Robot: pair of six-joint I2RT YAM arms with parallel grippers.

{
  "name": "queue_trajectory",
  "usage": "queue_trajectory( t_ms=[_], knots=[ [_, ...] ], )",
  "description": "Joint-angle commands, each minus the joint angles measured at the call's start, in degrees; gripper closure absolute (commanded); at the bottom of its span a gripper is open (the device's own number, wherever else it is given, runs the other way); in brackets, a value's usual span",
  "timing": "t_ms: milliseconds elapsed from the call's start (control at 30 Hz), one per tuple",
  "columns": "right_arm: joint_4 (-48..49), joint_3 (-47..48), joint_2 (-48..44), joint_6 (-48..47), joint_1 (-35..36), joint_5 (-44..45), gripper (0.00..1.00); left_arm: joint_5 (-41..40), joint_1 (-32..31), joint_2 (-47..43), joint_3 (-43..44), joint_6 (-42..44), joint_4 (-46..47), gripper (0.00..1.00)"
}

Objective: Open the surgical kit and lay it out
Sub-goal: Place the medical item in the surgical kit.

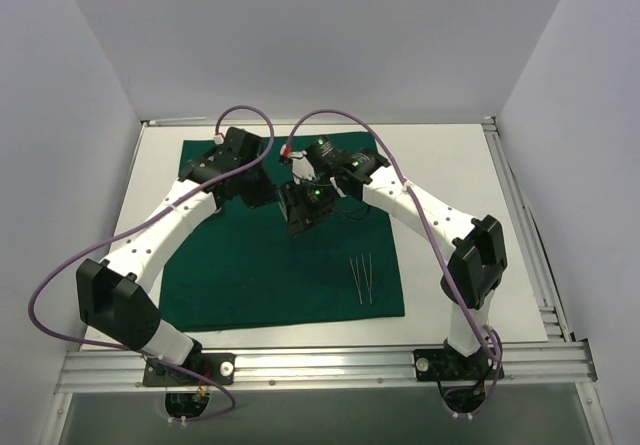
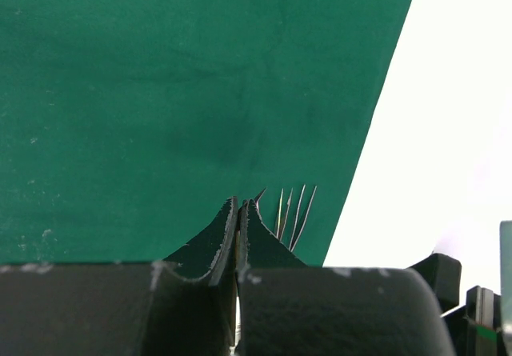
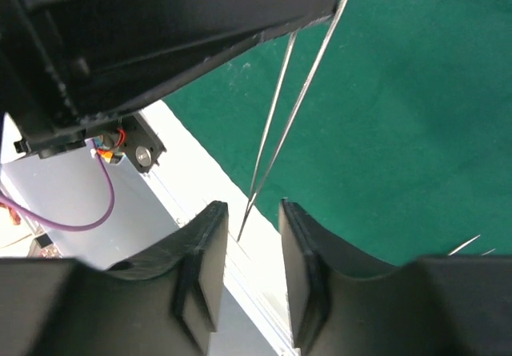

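The dark green cloth (image 1: 250,265) lies spread flat on the white table. My left gripper (image 1: 272,197) hovers over its far middle, shut on long steel tweezers (image 3: 292,100). In the left wrist view several thin steel tips show beside the closed left gripper (image 2: 242,204). My right gripper (image 1: 298,227) is open, and in its wrist view the tweezers' point hangs between the fingers of the right gripper (image 3: 252,216) without touching them. Two more slim steel tweezers (image 1: 362,279) lie side by side on the cloth's near right part. The metal tray and scissors are out of view.
The cloth's right edge (image 2: 376,132) borders bare white table. An aluminium rail (image 1: 320,360) runs along the near table edge with both arm bases on it. Purple cables (image 1: 245,115) loop over the wrists. White walls close in the left, right and back.
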Motion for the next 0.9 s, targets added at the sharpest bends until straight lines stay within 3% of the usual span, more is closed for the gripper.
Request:
queue_trajectory(
  t_ms=[0,167,267,333,567,700,867],
  knots=[
    [0.28,1.39,0.19,0.46,0.38,1.25,0.69,0.24,0.04,-1.79,-0.56,-0.25,1.96,0.98],
    [0.01,2.36,1.69,0.81,0.38,2.04,0.83,1.03,0.04,-1.88,-0.91,0.1,2.75,0.98],
    [0.19,2.27,2.31,1.07,0.38,1.43,1.0,3.3,-0.05,-1.97,-1.88,0.72,5.12,0.98],
    [0.45,1.14,2.39,1.69,0.29,0.64,1.0,4.89,-0.05,-2.05,-2.4,1.33,7.05,0.95],
    [5.36,-7.99,-2.43,6.96,0.2,1.07,1.0,2.1,1.35,-3.63,-2.58,5.89,4.51,0.41],
    [7.65,-14.4,-7.26,11.44,0.38,3.09,1.0,-1.33,4.34,-6.96,-3.28,9.06,2.05,0.3],
    [8.45,-22.06,-12.36,18.72,1.6,12.48,1.0,-3.53,5.93,-11.63,-6.0,11.79,0.2,0.3]
  ],
)
